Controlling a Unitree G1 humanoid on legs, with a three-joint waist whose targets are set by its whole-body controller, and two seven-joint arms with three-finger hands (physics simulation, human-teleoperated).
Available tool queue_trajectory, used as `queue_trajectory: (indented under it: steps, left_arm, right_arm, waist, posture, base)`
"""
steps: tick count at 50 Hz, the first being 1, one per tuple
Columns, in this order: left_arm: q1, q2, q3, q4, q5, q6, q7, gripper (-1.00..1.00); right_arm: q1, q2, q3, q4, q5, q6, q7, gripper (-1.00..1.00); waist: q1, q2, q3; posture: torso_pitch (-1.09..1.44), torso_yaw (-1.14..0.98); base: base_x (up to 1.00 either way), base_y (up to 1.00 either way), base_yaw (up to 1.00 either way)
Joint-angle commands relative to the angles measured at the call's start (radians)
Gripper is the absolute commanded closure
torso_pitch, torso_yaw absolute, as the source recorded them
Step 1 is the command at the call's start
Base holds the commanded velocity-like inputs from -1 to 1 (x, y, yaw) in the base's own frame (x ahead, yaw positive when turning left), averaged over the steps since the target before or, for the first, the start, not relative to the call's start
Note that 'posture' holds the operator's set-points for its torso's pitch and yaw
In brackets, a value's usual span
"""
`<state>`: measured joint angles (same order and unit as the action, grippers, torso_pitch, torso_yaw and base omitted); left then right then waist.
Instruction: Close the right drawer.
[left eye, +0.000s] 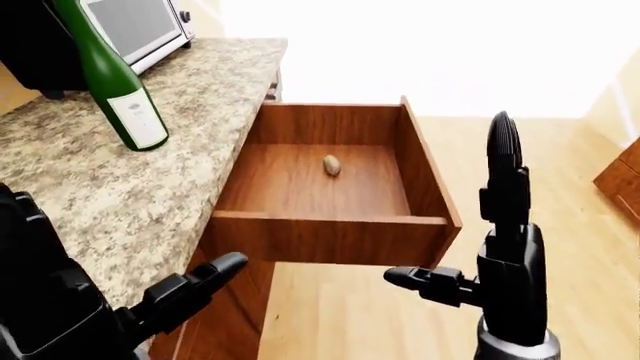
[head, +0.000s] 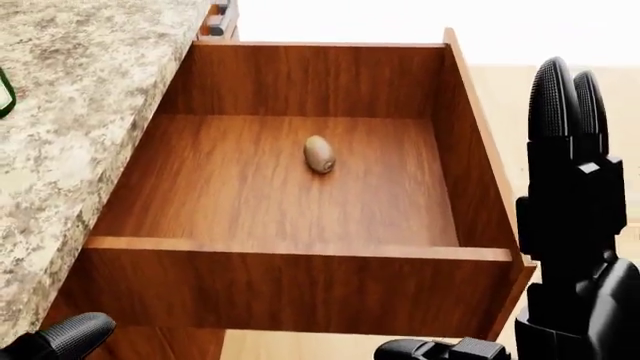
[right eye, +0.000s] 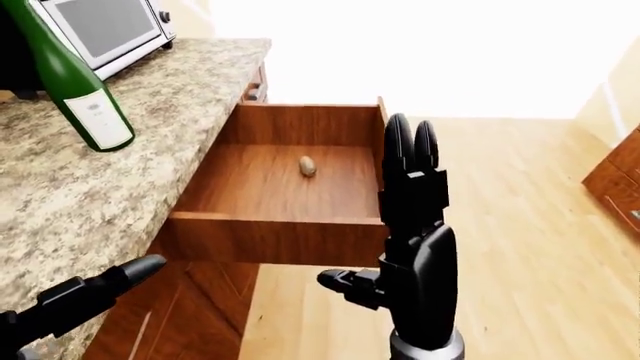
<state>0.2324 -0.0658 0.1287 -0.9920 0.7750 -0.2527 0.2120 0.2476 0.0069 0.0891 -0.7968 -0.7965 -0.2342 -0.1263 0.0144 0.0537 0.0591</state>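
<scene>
The right drawer (left eye: 330, 238) is pulled far out from under the granite counter (left eye: 120, 195). Its wooden front panel faces me in the head view (head: 290, 289). A small brown oval thing (head: 319, 154) lies on the drawer floor. My right hand (left eye: 480, 225) is open beside the drawer's front right corner, with fingers (left eye: 503, 150) upright and thumb (left eye: 415, 279) pointing left below the front panel. I cannot tell whether it touches the drawer. My left hand (left eye: 195, 289) is open at the lower left, by the counter edge below the drawer's left corner.
A green wine bottle (left eye: 120, 82) stands on the counter at upper left, with a silver toaster oven (left eye: 140, 26) behind it. Wooden floor (left eye: 560, 172) spreads to the right of the drawer. Another wooden cabinet (left eye: 620, 184) is at the right edge.
</scene>
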Motion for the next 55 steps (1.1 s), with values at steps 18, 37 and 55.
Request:
queue_trajectory:
  steps: [18,37,55]
  left_arm:
    - [-0.011,0.001,-0.011,-0.042,0.002,-0.019,0.007,-1.00]
    - [-0.015,0.003,-0.005,-0.033,-0.006,-0.018,0.008,-1.00]
    - [-0.009,0.001,-0.011,-0.035,0.002,-0.022,0.010,-1.00]
  right_arm:
    - [0.000,-0.004,-0.011,-0.046,0.023,-0.056,-0.020,-1.00]
    - [-0.025,0.006,-0.027,-0.078,0.074,-0.013,0.001,-1.00]
    - [-0.107,0.002,-0.168,-0.144,0.186,0.093,0.095,-1.00]
  waist:
    - [-0.004,-0.059,-0.046]
    - [-0.009,-0.058,-0.043]
    - [-0.005,-0.061,-0.046]
  posture:
    - [0.00,0.00]
    - [0.00,0.00]
    - [0.00,0.00]
  base:
    - [0.08,0.00,0.00]
    - [0.00,0.00,0.00]
    - [0.00,0.00,0.00]
